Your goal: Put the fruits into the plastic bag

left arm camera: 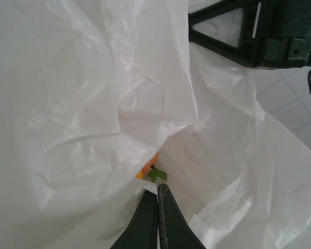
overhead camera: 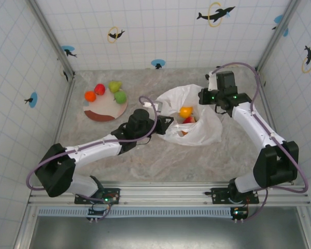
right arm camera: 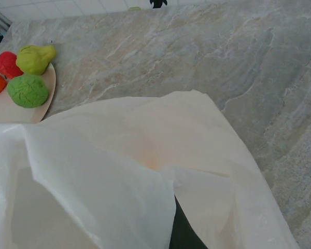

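The plastic bag [overhead camera: 197, 132] lies crumpled and open at mid-table. A yellow-orange fruit [overhead camera: 185, 111] and a red fruit [overhead camera: 189, 120] lie inside it. My left gripper [overhead camera: 167, 124] is shut on the bag's left rim. In the left wrist view its fingertips [left arm camera: 159, 191] pinch the white film [left arm camera: 93, 104], and an orange fruit with a green leaf [left arm camera: 151, 170] peeks out just beyond. My right gripper [overhead camera: 202, 97] is shut on the bag's far right rim. The bag [right arm camera: 145, 155] drapes over that gripper, and a dark sliver of finger [right arm camera: 182, 236] shows beneath.
A round plate [overhead camera: 110, 110] at the back left carries an orange fruit [overhead camera: 90, 96], a red one [overhead camera: 99, 89], a yellow-green pear [overhead camera: 114, 85] and a green one [overhead camera: 120, 97]. The same fruits show on the plate [right arm camera: 5, 106] at the right wrist view's left edge. Tiled walls enclose the table.
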{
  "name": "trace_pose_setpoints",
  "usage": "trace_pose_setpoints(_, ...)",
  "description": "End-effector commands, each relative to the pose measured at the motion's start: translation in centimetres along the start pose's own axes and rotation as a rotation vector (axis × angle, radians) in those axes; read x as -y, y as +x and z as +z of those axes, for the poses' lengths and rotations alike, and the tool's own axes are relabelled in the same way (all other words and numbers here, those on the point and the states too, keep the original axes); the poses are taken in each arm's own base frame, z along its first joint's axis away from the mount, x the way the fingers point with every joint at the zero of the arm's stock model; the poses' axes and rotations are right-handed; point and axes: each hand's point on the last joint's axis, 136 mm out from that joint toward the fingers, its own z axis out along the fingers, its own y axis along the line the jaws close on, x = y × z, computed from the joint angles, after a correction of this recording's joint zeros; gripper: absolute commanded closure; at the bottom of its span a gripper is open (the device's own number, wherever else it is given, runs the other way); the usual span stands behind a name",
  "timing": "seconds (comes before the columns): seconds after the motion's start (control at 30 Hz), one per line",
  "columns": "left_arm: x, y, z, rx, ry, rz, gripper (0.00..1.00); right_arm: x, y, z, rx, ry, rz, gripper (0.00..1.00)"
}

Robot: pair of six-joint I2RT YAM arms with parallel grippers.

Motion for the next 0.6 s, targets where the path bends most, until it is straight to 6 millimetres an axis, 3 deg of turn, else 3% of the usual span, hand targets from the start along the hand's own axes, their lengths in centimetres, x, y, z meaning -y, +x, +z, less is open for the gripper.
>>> trace_pose_setpoints(0.0, -2.5, 0.7, -0.5, 0.008, -0.112, 0.035, 1.00, -0.7, 1.5, 0.5, -0.021, -0.038, -0.002, 1.00)
trace_pose_setpoints(0.07, -4.0, 1.3, -0.7, 0.000, -0.174, 0.040, 1.00, -1.5, 2.2, 1.2, -0.035, -0.080, 0.009, 1.00)
trace_pose_setpoints(0.13, -5.1, 1.9, -1.1, -0.006, -0.223, 0.049, 0.92, -2.2, 2.8, 1.8, -0.044, -0.115, 0.018, 1.00)
trace_pose_setpoints(0.2, -6.0, 2.0, -1.7, -0.002, -0.266, 0.062, 0.78, -2.9, 3.2, 2.3, -0.052, -0.144, 0.027, 1.00)
trace_pose_setpoints(0.27, -6.8, 2.0, -2.6, 0.015, -0.309, 0.078, 0.56, -3.3, 3.6, 2.8, -0.053, -0.170, 0.043, 1.00)
trace_pose_setpoints(0.37, -8.0, 1.9, -4.1, 0.037, -0.376, 0.099, 0.36, -3.6, 4.1, 3.3, -0.053, -0.197, 0.071, 1.00)
trace_pose_setpoints(0.57, -9.3, 1.5, -6.6, 0.042, -0.455, 0.149, 0.22, -4.2, 4.8, 3.8, -0.064, -0.253, 0.103, 1.00)
